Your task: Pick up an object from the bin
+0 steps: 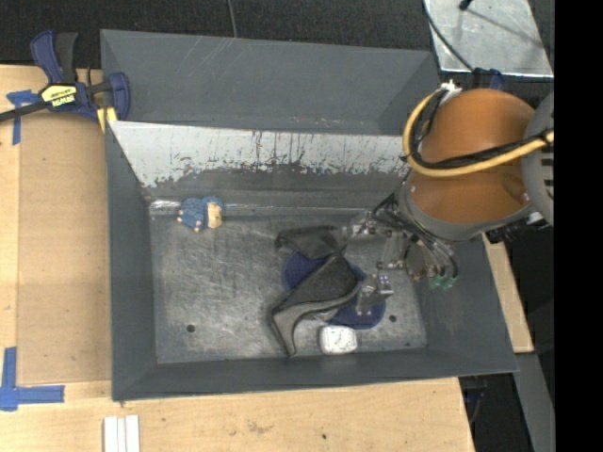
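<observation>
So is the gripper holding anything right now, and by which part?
Can't tell. The gripper sits low in the bin, beside the dark grey floppy piece and a blue thing; no grasp is visible.
</observation>
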You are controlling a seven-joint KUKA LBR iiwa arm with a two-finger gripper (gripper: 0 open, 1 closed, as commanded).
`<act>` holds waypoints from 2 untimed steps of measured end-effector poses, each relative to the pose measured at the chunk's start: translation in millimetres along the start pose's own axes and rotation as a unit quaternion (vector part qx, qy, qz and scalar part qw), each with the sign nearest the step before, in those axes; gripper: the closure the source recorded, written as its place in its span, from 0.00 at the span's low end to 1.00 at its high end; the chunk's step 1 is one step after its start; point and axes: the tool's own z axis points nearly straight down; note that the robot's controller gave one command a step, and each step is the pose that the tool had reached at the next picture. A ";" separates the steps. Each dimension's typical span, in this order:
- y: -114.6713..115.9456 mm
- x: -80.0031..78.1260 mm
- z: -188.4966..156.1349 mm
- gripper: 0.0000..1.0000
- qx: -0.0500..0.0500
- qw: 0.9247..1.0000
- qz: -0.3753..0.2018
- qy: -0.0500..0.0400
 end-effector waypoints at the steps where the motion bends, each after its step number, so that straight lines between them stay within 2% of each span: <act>1: 18.8 -25.7 110.8 0.00 0.000 0.997 -0.080 -0.001; 2: 19.0 -25.4 111.8 1.00 0.000 0.997 -0.081 0.000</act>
